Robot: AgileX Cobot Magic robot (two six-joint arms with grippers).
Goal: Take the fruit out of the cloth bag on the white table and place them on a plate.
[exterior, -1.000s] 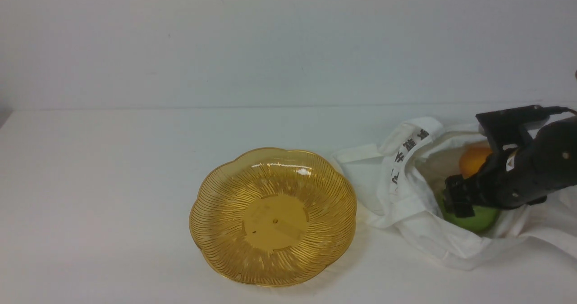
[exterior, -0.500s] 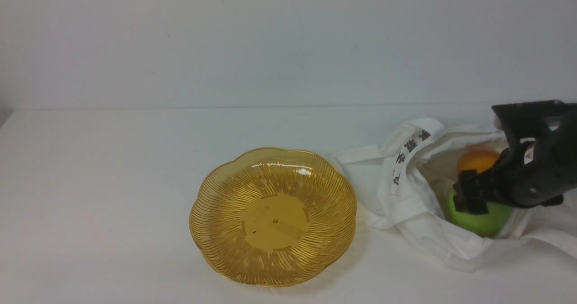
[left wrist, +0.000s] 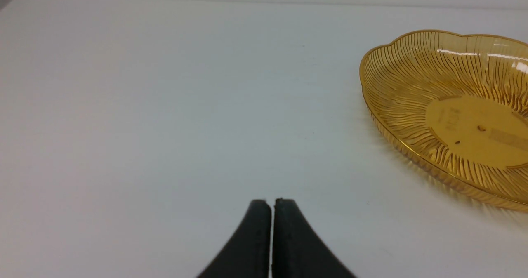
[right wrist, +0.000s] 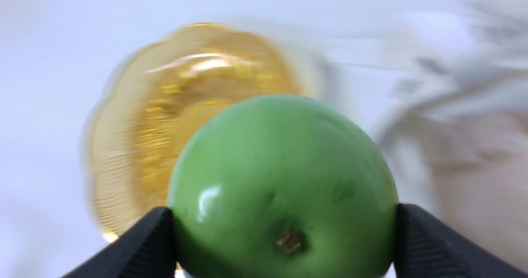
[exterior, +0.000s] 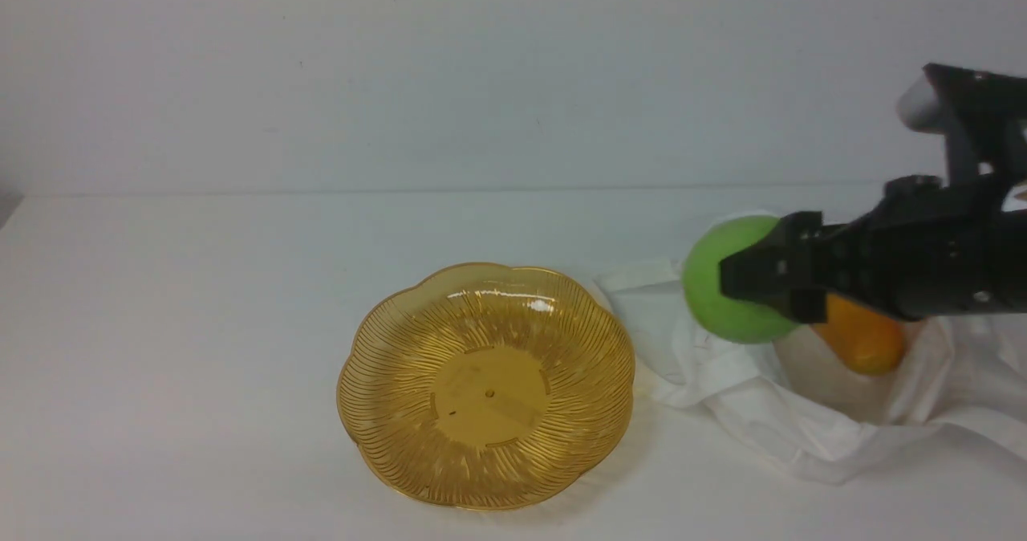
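My right gripper (exterior: 742,278) (right wrist: 284,214) is shut on the green apple (exterior: 714,300) (right wrist: 272,166), holding it in the air above the left edge of the cloth bag (exterior: 722,380). The orange-yellow fruit (exterior: 862,340) lies in the open bag, partly behind the arm. To the left of the bag, the amber plate (exterior: 385,380) (left wrist: 396,84) (right wrist: 123,146) sits with nothing on it on the white table (exterior: 200,324). In the left wrist view my left gripper (left wrist: 272,203) hovers over bare table left of the plate, fingers pressed together, holding nothing.
Behind the table stands a plain pale wall (exterior: 401,83). The bag's fabric spreads toward the right edge of the front view.
My right gripper has closed on the apple inside the bag, lifted it out and carried it left and upward. The bag's printed edge has dropped out of sight.
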